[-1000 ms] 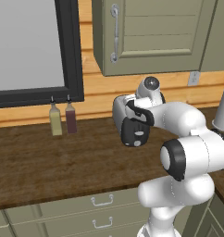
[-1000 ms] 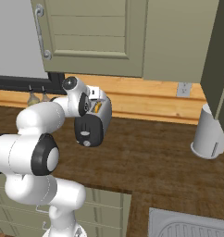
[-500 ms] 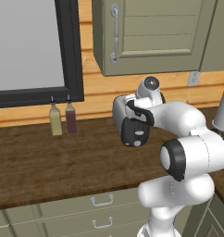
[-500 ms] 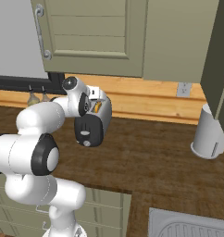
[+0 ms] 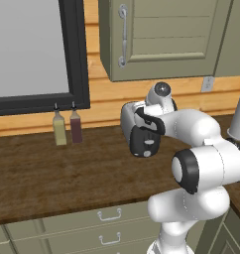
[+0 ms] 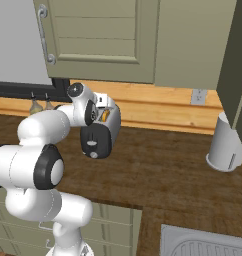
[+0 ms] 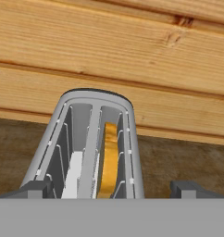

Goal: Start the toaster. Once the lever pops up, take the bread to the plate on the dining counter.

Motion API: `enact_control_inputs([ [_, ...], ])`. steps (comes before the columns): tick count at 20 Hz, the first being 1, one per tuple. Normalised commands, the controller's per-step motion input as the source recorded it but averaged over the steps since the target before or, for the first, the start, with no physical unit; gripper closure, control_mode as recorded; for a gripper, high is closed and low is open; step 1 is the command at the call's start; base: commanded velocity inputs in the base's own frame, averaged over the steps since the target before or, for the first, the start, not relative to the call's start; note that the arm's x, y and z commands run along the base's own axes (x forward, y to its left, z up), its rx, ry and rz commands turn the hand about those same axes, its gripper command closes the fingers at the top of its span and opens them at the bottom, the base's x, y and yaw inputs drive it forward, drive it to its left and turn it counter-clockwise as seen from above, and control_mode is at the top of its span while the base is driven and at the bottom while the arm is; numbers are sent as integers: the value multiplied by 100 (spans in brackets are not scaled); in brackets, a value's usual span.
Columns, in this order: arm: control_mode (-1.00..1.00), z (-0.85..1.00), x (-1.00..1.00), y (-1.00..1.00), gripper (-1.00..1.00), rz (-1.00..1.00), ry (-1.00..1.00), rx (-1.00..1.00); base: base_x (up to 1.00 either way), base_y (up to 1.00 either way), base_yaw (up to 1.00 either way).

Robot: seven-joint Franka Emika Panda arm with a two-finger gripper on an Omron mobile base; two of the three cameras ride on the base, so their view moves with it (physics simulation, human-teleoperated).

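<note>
The silver-white toaster (image 5: 130,120) (image 6: 109,131) stands on the brown wood counter (image 5: 47,173) against the plank wall, its black end face with a pale knob (image 6: 94,155) turned toward the base. In the hand view I look down into the toaster (image 7: 54,139) and its slots. The bread (image 7: 108,159), a golden-edged slice, stands upright in the right slot. My gripper (image 7: 112,190) hovers just above the toaster's near end, open, one fingertip on each side of the body and touching nothing. The plate and the dining counter are out of view.
Two small bottles (image 5: 59,130) (image 5: 76,127) stand at the wall left of the toaster. A white cylinder (image 6: 225,146) sits at the right. A wall cabinet (image 5: 161,34) hangs overhead. A sink (image 6: 208,244) lies at the front right, and drawers (image 5: 109,215) run below the counter.
</note>
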Motion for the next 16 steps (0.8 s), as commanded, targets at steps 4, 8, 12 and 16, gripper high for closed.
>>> enact_control_inputs([
  [4,-100,0,0,0,-100,0,0,0,0,0,0],
  [8,-100,0,0,0,-100,0,0,0,0,0,0],
  [12,-100,0,0,0,-100,0,0,0,0,0,0],
  [16,-100,0,0,0,-100,0,0,0,0,0,0],
])
